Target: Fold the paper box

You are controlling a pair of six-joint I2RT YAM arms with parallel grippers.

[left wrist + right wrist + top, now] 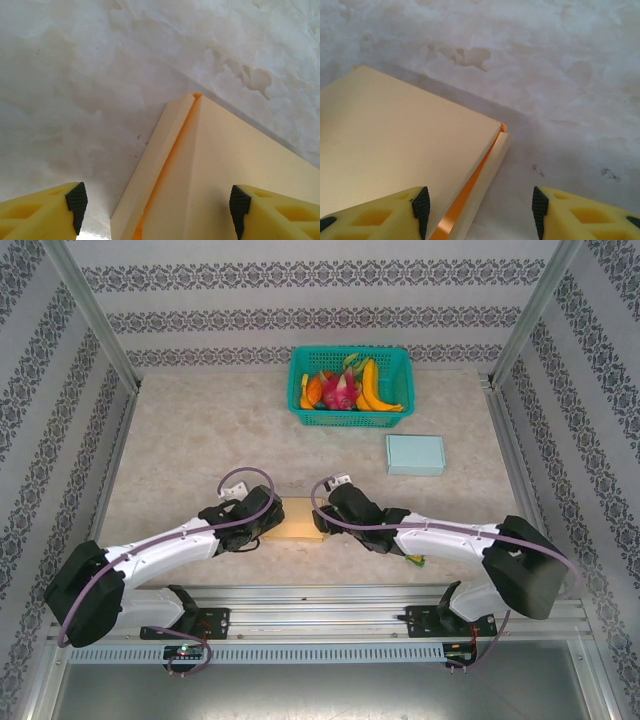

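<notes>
The paper box (298, 519) is a flat cream-coloured carton with an orange inside, lying on the table just ahead of both arms. My left gripper (268, 521) stands open over the box's left end. In the left wrist view the box (225, 170) shows its side flap standing up between the open fingers of the gripper (158, 207), with neither pad touching it. My right gripper (325, 512) is open over the right end. In the right wrist view the lid and narrow side flap of the box (395, 140) lie by the left pad of the gripper (480, 210); bare table lies under the right pad.
A green basket (345, 418) of fruit stands at the back centre. A pale blue box (415, 454) lies to the right behind the arms. Metal frame posts and patterned walls close in the table's sides.
</notes>
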